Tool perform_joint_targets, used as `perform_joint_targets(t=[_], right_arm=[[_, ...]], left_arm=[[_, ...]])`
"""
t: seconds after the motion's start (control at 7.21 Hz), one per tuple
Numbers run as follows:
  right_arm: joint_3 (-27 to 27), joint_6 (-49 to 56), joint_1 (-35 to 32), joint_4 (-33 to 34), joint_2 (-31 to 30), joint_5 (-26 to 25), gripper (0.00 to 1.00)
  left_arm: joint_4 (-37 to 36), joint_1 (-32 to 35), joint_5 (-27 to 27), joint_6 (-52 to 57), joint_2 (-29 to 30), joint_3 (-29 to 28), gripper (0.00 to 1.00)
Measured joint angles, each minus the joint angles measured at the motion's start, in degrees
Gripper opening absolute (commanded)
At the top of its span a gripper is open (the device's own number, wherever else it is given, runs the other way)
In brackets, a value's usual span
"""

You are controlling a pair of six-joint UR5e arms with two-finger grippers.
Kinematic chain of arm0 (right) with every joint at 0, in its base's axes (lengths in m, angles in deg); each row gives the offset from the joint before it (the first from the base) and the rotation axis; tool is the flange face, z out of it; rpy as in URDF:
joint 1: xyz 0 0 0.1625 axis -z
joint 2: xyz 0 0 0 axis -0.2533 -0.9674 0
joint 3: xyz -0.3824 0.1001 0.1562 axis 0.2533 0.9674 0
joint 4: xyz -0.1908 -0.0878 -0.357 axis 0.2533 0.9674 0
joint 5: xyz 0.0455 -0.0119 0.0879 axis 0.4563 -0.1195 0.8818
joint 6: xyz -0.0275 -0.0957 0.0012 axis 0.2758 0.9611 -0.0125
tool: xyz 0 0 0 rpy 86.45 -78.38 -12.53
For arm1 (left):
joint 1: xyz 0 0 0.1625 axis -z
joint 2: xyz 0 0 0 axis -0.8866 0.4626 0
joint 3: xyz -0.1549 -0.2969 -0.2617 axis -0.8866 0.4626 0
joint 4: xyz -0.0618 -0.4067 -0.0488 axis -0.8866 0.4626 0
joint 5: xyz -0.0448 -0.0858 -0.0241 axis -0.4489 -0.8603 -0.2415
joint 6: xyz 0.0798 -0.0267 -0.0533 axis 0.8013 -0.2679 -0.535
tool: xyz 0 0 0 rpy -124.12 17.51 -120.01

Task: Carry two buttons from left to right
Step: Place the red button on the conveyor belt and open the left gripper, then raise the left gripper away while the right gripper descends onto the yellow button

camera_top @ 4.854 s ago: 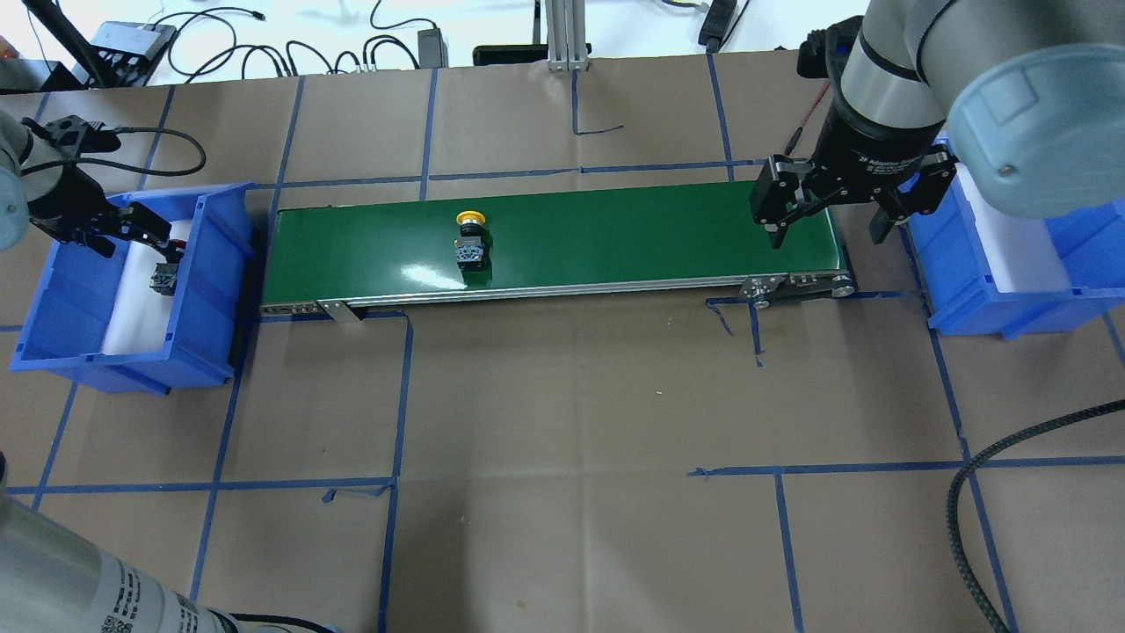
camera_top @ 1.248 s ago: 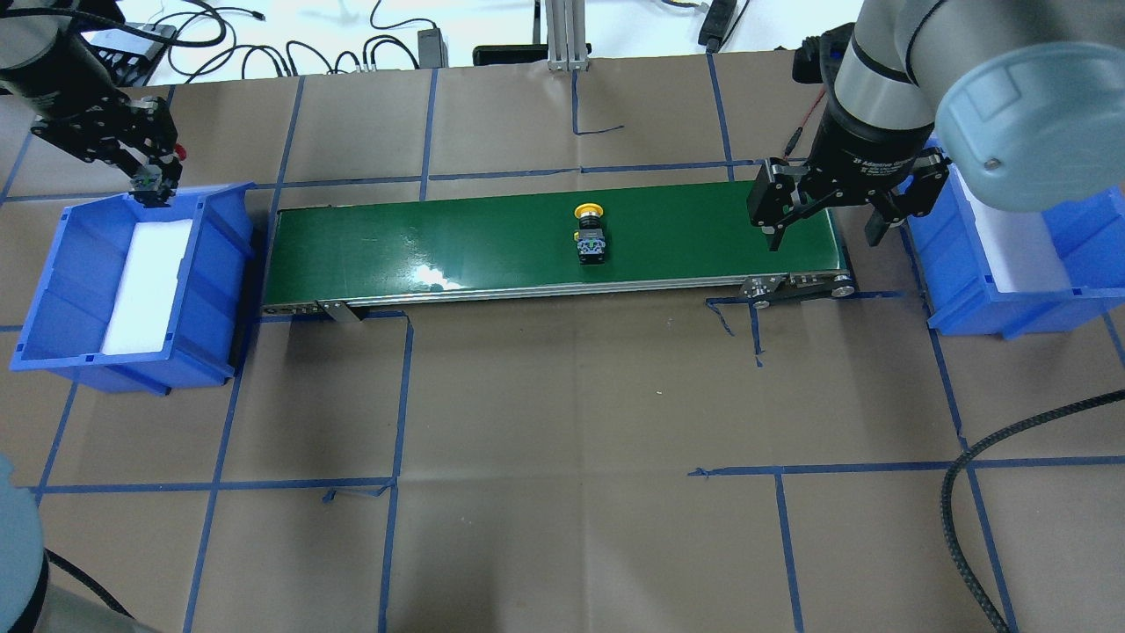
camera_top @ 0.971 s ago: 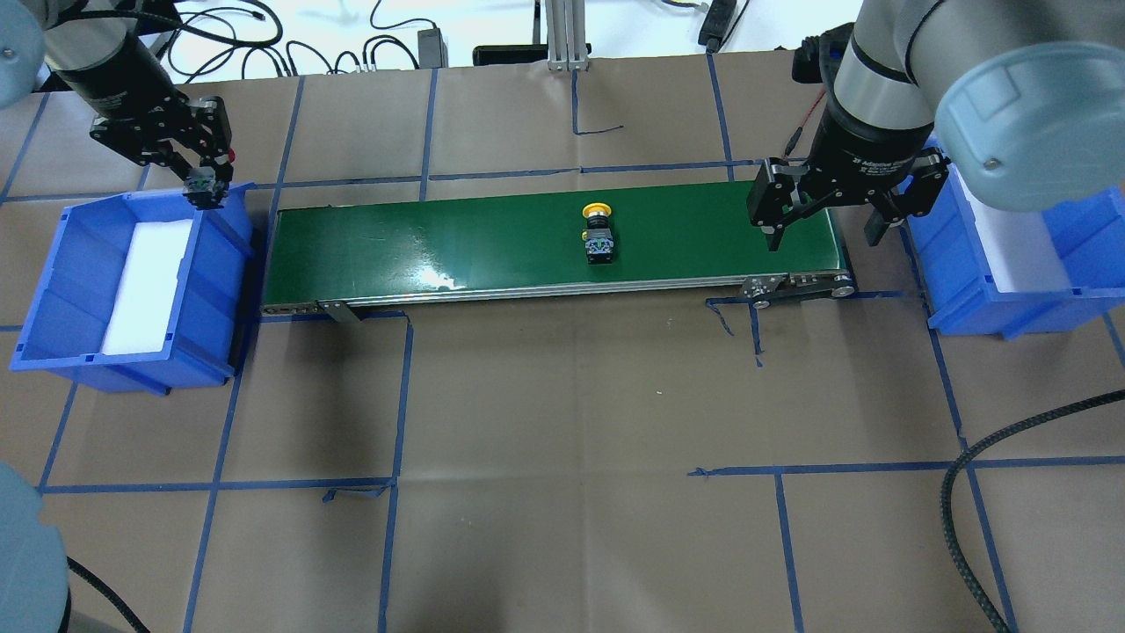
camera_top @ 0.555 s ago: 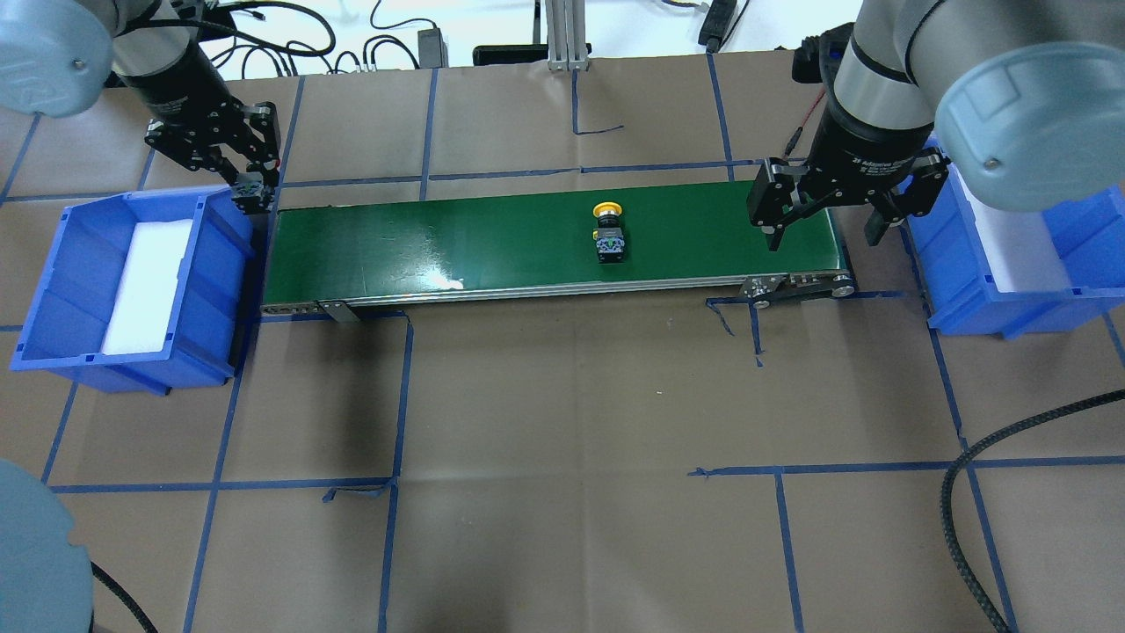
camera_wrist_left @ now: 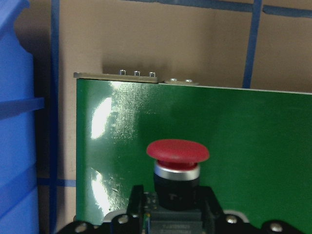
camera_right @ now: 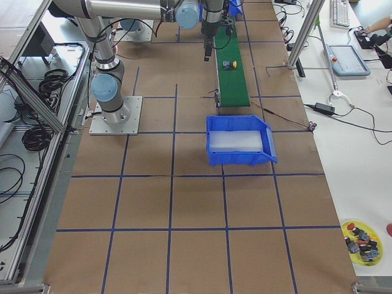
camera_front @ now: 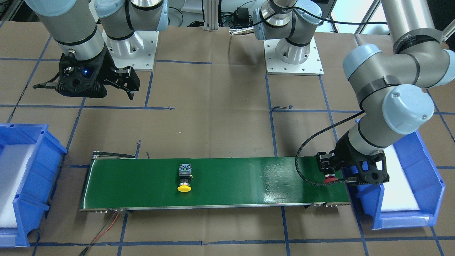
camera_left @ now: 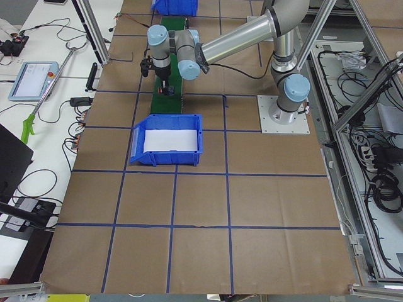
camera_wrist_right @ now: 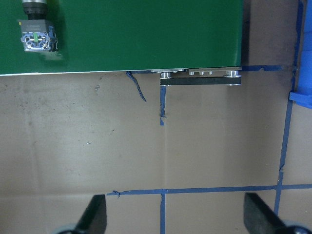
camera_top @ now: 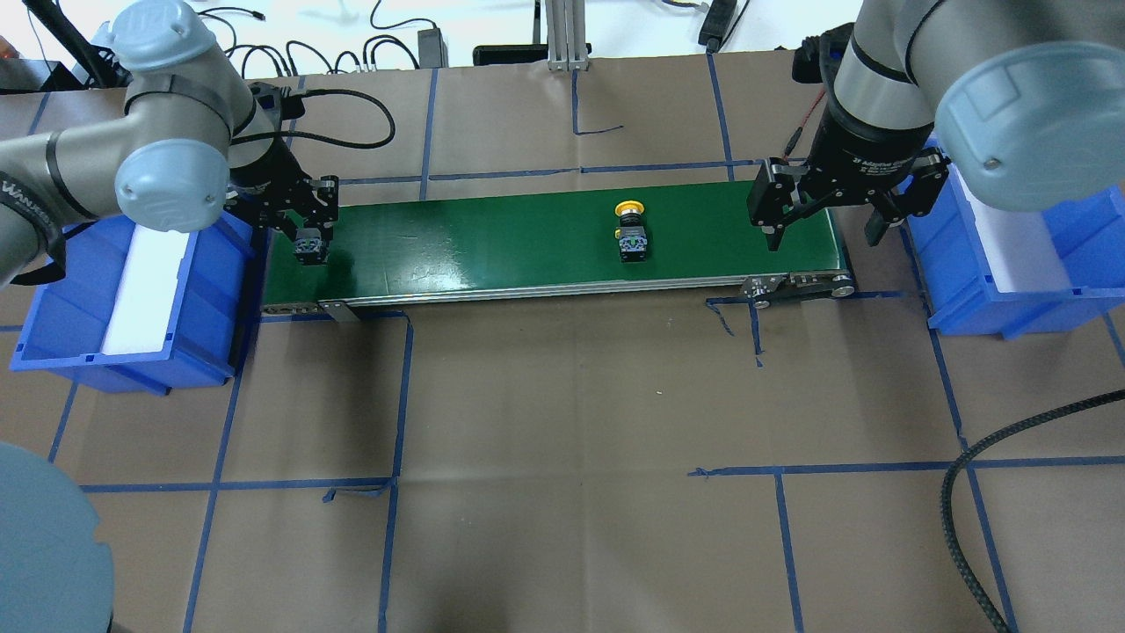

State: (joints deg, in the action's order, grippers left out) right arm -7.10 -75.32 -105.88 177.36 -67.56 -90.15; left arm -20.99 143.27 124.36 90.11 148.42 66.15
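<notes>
1. Our left gripper [camera_top: 306, 239] is pinching the red button [camera_wrist_left: 178, 152] by its black body, cap pointing forward, low over the left end of the green belt [camera_top: 492, 237]. It is just beside the left bin [camera_top: 53, 290]. We cannot tell whether the button touches the belt.
2. The yellow button [camera_top: 631, 237] lies on its side on the belt, right of the middle, with its cap towards the far edge.
3. Our right gripper [camera_top: 826, 224] hangs over the table, on the near side of the belt's right end, with its fingers spread wide and nothing between them. The right bin [camera_top: 1090, 237] is just beyond it.
4. The first risk, as we judge it, is the release. The red button sits close to the belt's end and near edge, so letting go from any height, or tilted, could send it rolling on its round cap and off onto the table.
5. The second risk is timing. If the belt carries the yellow button past the right gripper before the gripper descends, the button drops off the end, short of the bin.
6. The third risk is the grasp. Closing on the domed cap instead of the squarer body could squeeze the button out sideways.
</notes>
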Motion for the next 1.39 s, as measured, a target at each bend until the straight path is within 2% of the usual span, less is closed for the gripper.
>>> perform_joint_targets(t=[0.14, 0.28, 1.11, 1.39], right_arm=[[0.00, 0.00, 0.00, 0.00, 0.00, 0.00, 1.00], [0.00, 0.00, -0.02, 0.00, 0.00, 0.00, 1.00], [0.00, 0.06, -0.02, 0.00, 0.00, 0.00, 1.00], [-0.05, 0.03, -0.02, 0.00, 0.00, 0.00, 1.00]], left_arm=[[-1.40, 0.06, 0.37, -0.06, 0.23, 1.13, 0.47], [-2.00, 0.18, 0.50, -0.22, 0.37, 1.62, 0.99], [-2.71, 1.75, -0.02, -2.65, -0.51, -1.11, 1.00], [2.16, 2.28, 0.05, -2.61, -2.53, -4.71, 1.00]])
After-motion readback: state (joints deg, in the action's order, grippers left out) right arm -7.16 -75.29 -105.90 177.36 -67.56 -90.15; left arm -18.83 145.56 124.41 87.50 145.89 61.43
